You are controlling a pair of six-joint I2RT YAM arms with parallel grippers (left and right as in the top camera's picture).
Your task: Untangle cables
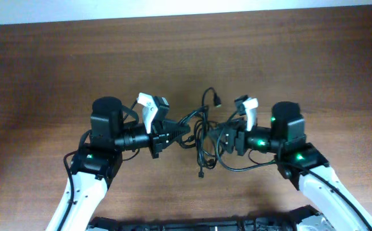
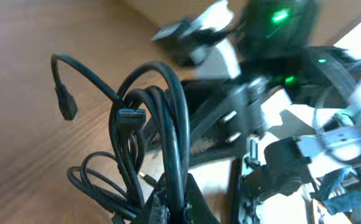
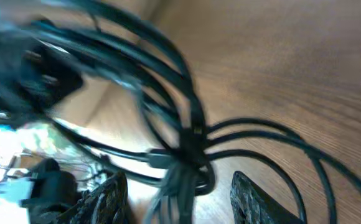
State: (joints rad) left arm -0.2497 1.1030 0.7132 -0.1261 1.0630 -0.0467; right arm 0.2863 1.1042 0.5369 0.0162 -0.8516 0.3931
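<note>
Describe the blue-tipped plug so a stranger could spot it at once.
Above the brown wooden table, find the tangle of thin black cables at its middle. In the left wrist view, among the upright loops, sits a black plug. Its blue insert sets it apart from the plain black plug arching to its left.
</note>
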